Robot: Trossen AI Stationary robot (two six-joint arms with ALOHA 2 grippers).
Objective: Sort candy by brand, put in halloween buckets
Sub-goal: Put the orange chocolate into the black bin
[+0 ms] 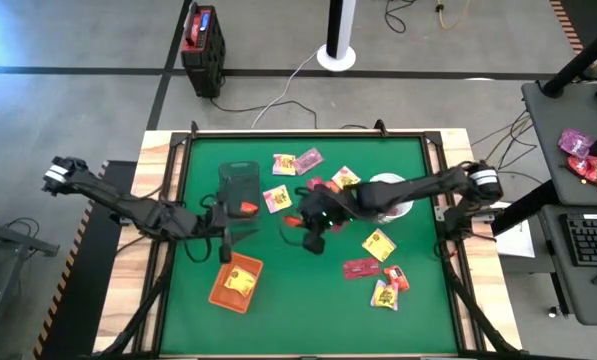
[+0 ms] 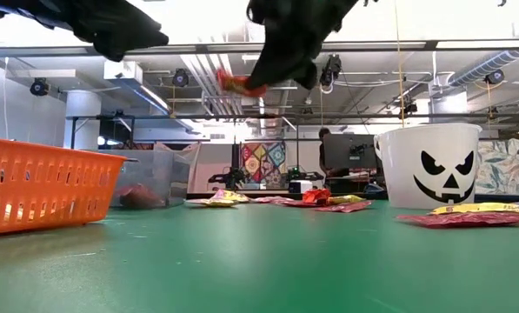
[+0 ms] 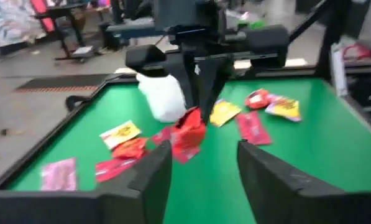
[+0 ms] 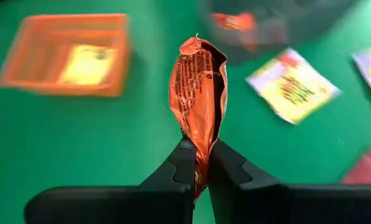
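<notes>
Pinched between the right gripper's (image 4: 196, 163) closed jaws, an orange wrapper (image 4: 197, 87) is held by one end above the mat; the tub (image 1: 240, 189) lies beyond; the thin grip could slip; the left gripper (image 3: 201, 163) waits open.

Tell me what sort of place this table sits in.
Probably a robotics lab or workshop: exposed ceiling ducts, a desk with a keyboard beside the green table, and cables across a concrete floor.

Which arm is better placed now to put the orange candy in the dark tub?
The right. Its claw is shut on the orange candy wrapper above the mat, beside the dark tub. The left claw is open and holds nothing.
</notes>
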